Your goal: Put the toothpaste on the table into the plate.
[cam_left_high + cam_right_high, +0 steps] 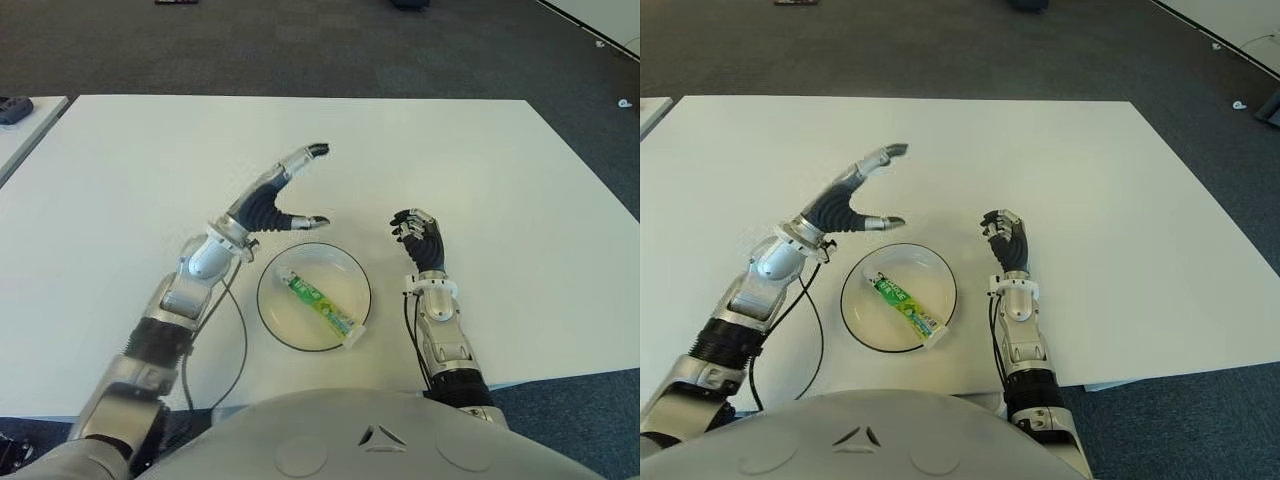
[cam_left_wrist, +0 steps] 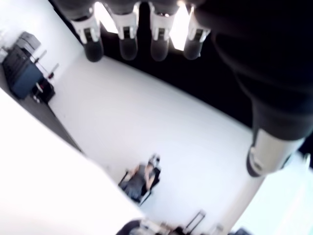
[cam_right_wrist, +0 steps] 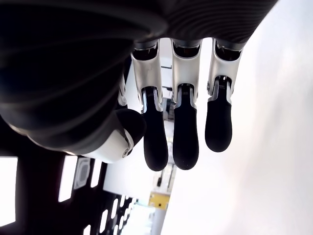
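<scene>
A green and white toothpaste tube (image 1: 321,305) lies diagonally inside the white plate (image 1: 344,268) near the table's front edge. My left hand (image 1: 283,195) hovers above the table just behind and left of the plate, fingers spread and holding nothing; its wrist view shows straight fingertips (image 2: 128,45) with nothing between them. My right hand (image 1: 419,236) shows to the right of the plate with fingers loosely bent and nothing in them.
The white table (image 1: 480,170) stretches wide behind and beside the plate. A black cable (image 1: 240,345) loops from my left forearm across the table's front. Dark carpet lies beyond the far edge. Another table's corner with a dark object (image 1: 14,108) sits far left.
</scene>
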Available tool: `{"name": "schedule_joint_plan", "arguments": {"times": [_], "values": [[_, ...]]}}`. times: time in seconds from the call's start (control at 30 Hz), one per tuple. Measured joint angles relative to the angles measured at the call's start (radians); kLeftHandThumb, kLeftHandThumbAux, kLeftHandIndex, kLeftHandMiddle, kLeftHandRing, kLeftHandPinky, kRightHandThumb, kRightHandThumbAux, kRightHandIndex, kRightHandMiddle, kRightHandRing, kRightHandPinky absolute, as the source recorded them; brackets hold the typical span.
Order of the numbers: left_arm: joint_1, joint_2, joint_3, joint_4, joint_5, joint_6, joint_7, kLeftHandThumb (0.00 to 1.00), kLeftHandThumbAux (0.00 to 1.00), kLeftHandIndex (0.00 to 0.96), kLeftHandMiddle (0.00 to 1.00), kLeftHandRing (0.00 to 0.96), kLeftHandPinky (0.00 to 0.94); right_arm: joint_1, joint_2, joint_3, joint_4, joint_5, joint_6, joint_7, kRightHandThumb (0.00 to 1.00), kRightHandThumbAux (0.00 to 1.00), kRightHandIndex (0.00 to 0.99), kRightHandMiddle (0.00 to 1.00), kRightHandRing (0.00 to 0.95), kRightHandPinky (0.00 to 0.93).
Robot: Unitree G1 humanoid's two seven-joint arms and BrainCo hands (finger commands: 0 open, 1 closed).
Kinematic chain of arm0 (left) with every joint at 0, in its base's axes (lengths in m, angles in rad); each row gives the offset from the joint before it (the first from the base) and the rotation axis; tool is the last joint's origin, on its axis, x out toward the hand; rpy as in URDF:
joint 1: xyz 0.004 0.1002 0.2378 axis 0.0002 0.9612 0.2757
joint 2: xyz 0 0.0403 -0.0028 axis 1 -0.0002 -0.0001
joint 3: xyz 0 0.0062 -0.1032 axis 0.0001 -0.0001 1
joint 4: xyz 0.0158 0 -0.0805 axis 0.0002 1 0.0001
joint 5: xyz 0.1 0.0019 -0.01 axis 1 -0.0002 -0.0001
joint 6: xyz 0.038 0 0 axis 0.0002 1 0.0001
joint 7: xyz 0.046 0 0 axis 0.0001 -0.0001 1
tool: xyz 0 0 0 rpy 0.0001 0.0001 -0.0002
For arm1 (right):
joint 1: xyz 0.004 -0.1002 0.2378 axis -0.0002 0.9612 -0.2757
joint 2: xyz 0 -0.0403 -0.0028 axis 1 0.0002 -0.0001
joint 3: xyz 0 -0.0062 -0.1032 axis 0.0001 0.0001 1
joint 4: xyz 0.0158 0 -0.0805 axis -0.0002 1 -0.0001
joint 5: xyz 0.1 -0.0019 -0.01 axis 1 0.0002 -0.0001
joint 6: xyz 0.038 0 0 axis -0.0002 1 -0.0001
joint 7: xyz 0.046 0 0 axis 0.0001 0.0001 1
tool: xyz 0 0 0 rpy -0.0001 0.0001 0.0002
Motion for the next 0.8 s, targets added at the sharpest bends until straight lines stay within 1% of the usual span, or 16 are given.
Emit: {"name": "schedule_joint_plan", "arguments": {"times": [0.07,0.2,0.3,0.5,0.53,0.63,0.7,0.8], "values": [[0.003,-0.032,0.019,0.005,-0.035,0.028,0.012,0.081,0.71,0.028,0.05,0.044,0.102,-0.001,-0.001,0.0,0.003,0.0,-0.001,0.001,0.705,0.73,0.426,0.527,0.543,0.547],[-0.006,-0.087,0.087,0.073,-0.096,0.035,0.059,0.084,0.694,0.047,0.082,0.079,0.151,-0.002,-0.002,0.0,0.011,0.0,-0.003,0.003,0.706,0.73,0.426,0.528,0.54,0.541],[-0.015,-0.112,0.13,0.109,-0.124,0.042,0.088,0.102,0.688,0.049,0.093,0.096,0.163,-0.002,-0.004,0.0,0.017,0.0,-0.003,0.004,0.706,0.73,0.426,0.526,0.539,0.542],[-0.023,-0.148,0.197,0.152,-0.194,0.06,0.1,0.134,0.688,0.053,0.102,0.113,0.175,-0.007,-0.004,0.002,0.017,-0.001,-0.003,0.004,0.706,0.73,0.426,0.518,0.533,0.543],[-0.023,-0.153,0.204,0.158,-0.203,0.06,0.1,0.136,0.688,0.054,0.103,0.114,0.176,-0.008,-0.004,0.002,0.017,-0.001,-0.002,0.004,0.706,0.731,0.426,0.517,0.532,0.544],[-0.013,-0.175,0.232,0.194,-0.237,0.039,0.1,0.165,0.692,0.078,0.13,0.15,0.234,-0.012,-0.003,0.005,0.017,-0.002,-0.002,0.004,0.707,0.73,0.426,0.513,0.532,0.544],[0.002,-0.195,0.251,0.234,-0.26,0.012,0.1,0.178,0.693,0.093,0.153,0.179,0.274,-0.013,-0.003,0.005,0.017,-0.003,-0.002,0.003,0.707,0.73,0.426,0.51,0.53,0.539],[0.028,-0.22,0.271,0.289,-0.277,0.0,0.101,0.186,0.693,0.106,0.169,0.2,0.3,-0.013,-0.005,0.005,0.017,-0.003,-0.002,0.001,0.707,0.73,0.426,0.509,0.529,0.536]]}}
